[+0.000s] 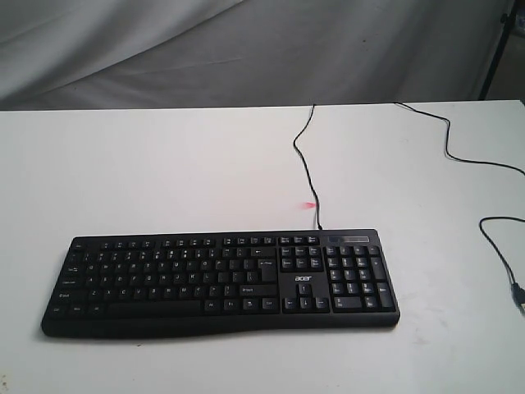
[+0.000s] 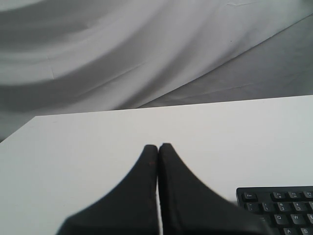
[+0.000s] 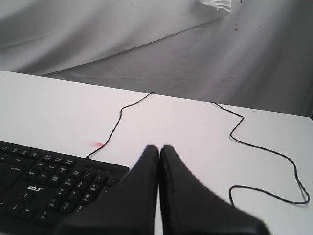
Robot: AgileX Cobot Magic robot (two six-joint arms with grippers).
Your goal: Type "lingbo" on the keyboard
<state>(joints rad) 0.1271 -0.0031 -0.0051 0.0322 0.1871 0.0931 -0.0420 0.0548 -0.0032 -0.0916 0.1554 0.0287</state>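
Keyboard (image 1: 217, 283) lies flat on the white table (image 1: 164, 164), toward the near edge in the exterior view, number pad on the right arm's side. Left gripper (image 2: 157, 146) sits by the Esc corner, fingers pressed together, nothing held. Right gripper (image 3: 159, 147) sits by the numpad end, same state. That suits typing: closed tips act as one narrow stylus. Thin cable (image 1: 305, 156) runs off the back, out of the way. "l" likely suits the right arm: straight down, one key only. Some legends are clear enough to read in the left wrist view.
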